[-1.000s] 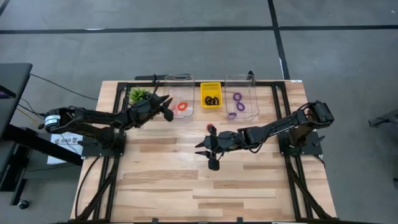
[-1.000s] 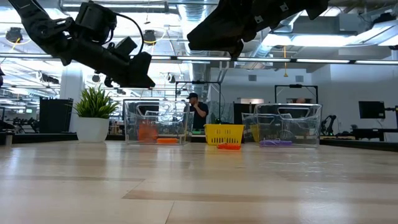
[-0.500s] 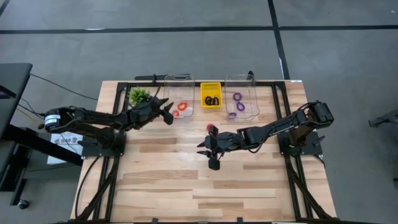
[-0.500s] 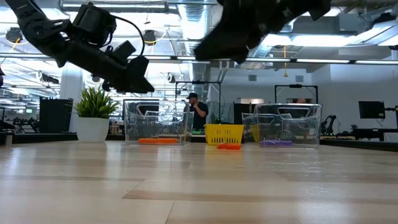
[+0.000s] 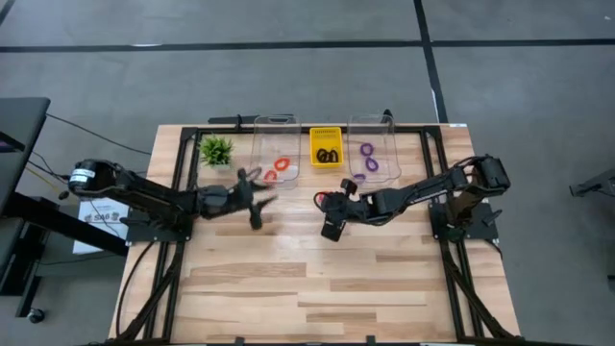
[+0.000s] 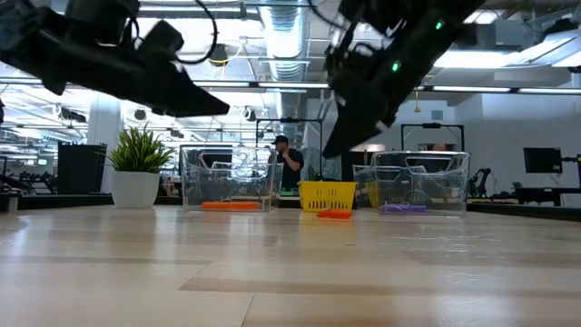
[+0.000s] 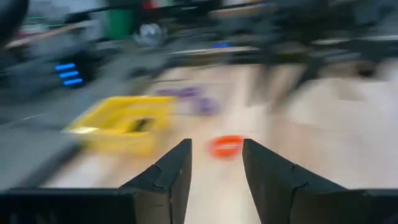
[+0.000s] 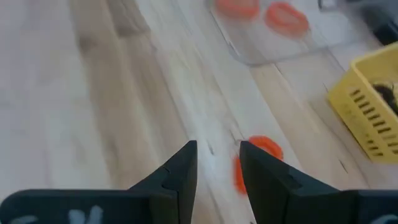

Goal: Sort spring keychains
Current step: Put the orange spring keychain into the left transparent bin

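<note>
One red spring keychain (image 5: 321, 199) lies loose on the table in front of the yellow basket (image 5: 326, 146). My right gripper (image 5: 327, 206) hovers open just beside it. In the right wrist view this red keychain (image 8: 261, 152) lies past one finger, not between the two. My left gripper (image 5: 256, 203) is open and empty above the table, nearer than the clear left bin (image 5: 277, 127). Two red keychains (image 5: 279, 167) lie in that bin. Black keychains (image 5: 328, 154) lie in the basket, purple keychains (image 5: 367, 161) in the clear right bin (image 5: 375, 123).
A small green plant in a white pot (image 5: 216, 149) stands at the far left next to the clear left bin. The three containers line the far edge. Bare wood fills the near half of the table (image 5: 317, 298). A person (image 6: 287, 163) stands in the room behind.
A red keychain dropped into the clear left bin and now lies on its floor beside the other one. My left gripper then drew back from the bin toward the near edge. My right gripper swung toward the far edge and turned, closing in on the loose red keychain.
</note>
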Controlling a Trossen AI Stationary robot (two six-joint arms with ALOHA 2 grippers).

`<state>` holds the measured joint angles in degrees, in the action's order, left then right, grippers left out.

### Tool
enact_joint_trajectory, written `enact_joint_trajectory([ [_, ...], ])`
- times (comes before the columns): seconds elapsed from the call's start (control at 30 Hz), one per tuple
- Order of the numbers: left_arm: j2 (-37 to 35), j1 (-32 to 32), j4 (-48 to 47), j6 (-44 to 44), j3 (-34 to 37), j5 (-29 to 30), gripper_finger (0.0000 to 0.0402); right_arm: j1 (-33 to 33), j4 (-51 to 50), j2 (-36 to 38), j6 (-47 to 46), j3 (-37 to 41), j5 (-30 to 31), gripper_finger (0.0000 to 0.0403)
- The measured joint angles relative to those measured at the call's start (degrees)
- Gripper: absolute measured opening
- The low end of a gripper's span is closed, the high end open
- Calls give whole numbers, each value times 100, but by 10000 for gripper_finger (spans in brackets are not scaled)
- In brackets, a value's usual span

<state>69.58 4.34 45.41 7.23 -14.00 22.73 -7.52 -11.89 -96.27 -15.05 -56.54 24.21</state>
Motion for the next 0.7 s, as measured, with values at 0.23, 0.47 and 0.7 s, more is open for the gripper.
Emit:
enact_joint_trajectory([
  [0.23,0,452,244,144,2,-1099,140,324,21,-729,48,5,2,113],
  [0.47,0,407,315,-42,2,-1100,140,590,178,-1100,48,-6,-18,113],
  [0.7,0,383,352,-149,2,-1100,140,733,311,-1505,36,-34,5,113],
])
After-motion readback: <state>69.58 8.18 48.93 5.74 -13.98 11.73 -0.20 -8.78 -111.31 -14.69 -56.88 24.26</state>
